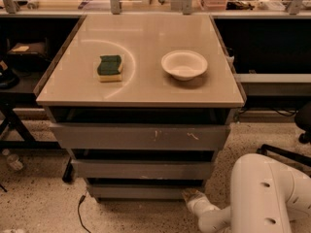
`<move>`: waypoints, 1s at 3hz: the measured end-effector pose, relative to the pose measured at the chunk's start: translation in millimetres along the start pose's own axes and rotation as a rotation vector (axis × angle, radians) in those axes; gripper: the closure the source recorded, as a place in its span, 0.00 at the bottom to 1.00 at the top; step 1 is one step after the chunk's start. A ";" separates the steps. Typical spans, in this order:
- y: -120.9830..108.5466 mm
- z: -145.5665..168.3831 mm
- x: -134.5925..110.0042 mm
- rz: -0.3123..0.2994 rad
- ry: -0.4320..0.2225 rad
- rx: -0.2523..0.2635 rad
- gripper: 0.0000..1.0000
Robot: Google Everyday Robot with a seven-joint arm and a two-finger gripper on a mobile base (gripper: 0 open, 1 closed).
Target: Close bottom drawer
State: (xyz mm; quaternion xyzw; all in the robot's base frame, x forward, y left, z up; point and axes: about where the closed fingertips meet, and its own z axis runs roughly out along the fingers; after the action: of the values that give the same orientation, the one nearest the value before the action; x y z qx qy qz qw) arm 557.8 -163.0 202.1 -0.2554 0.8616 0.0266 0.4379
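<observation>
The bottom drawer (141, 191) is the narrowest grey front at the foot of the cabinet, just above the speckled floor. Its plain front sits a little behind the fronts above it, with a dark gap over it. My gripper (190, 196) is low at the drawer's right front corner, at the end of my white arm (262, 198), which reaches in from the lower right. It looks to be touching or right beside that corner. The drawer's inside is hidden.
Above are the medium grey drawer front (141, 170) and the widest one with white scratches (141, 137). The beige tabletop (146, 33) holds a green and yellow sponge (110, 67) and a white bowl (184, 64). A black cable (80, 210) lies on the floor at the left.
</observation>
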 end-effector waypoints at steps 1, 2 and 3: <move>-0.5 -1.6 -0.4 -0.006 -0.003 0.004 1.00; -0.2 -2.7 -0.5 -0.006 -0.001 0.001 1.00; -0.6 -27.3 5.8 -0.016 0.062 0.010 1.00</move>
State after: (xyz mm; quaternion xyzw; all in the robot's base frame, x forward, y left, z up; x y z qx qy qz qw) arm 535.1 -173.3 214.5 -0.2607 0.8728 0.0110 0.4125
